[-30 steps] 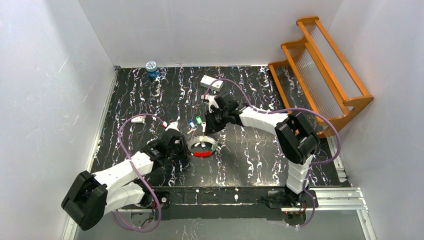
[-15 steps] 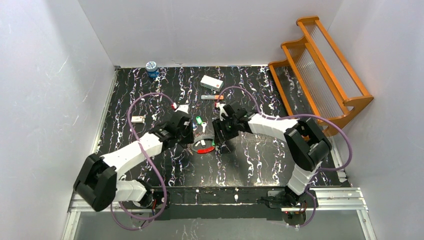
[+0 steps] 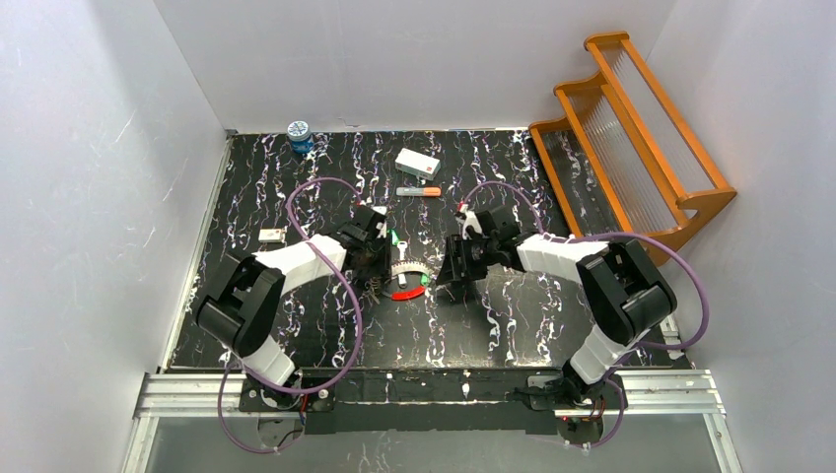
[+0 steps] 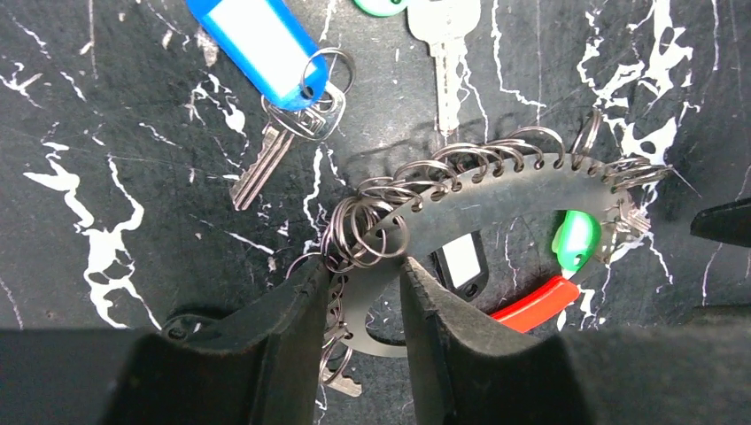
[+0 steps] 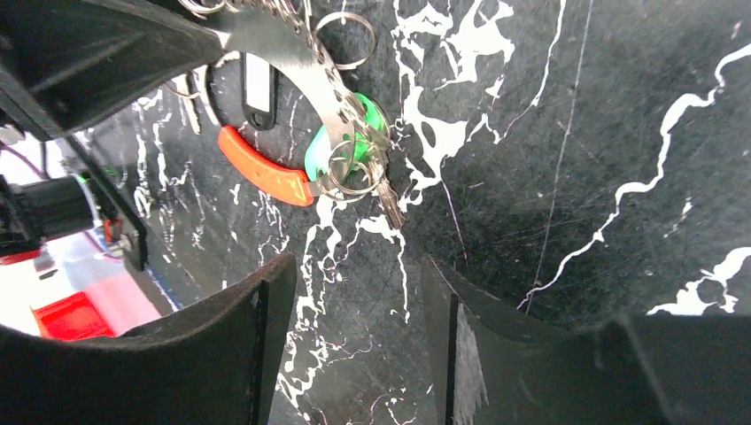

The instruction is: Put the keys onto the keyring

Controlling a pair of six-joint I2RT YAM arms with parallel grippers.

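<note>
The keyring [image 4: 496, 190] is a flat grey metal arc strung with several small split rings, with a red section [image 4: 531, 303] and a green tag [image 4: 576, 239]. My left gripper [image 4: 363, 270] is shut on the arc's left end, a finger on either side of the band. The keyring [image 3: 409, 276] tilts up off the table. A key with a blue tag [image 4: 261, 40] and a silver key beside a green tag [image 4: 447, 62] lie loose beyond it. My right gripper [image 5: 359, 266] stands open and empty just right of the keyring [image 5: 301, 80], whose green tag [image 5: 341, 142] carries a key.
A black tag with a white label [image 4: 462, 264] lies inside the arc. At the back are an orange-tipped marker [image 3: 419, 191], a white box [image 3: 418, 163] and a blue-lidded jar [image 3: 300, 133]. A wooden rack [image 3: 631, 128] stands far right. A small white piece [image 3: 271, 236] lies left.
My left arm swung in toward the keyring and took hold of its left end, tipping it up. My right gripper opened and drew back to the right of the ring.
</note>
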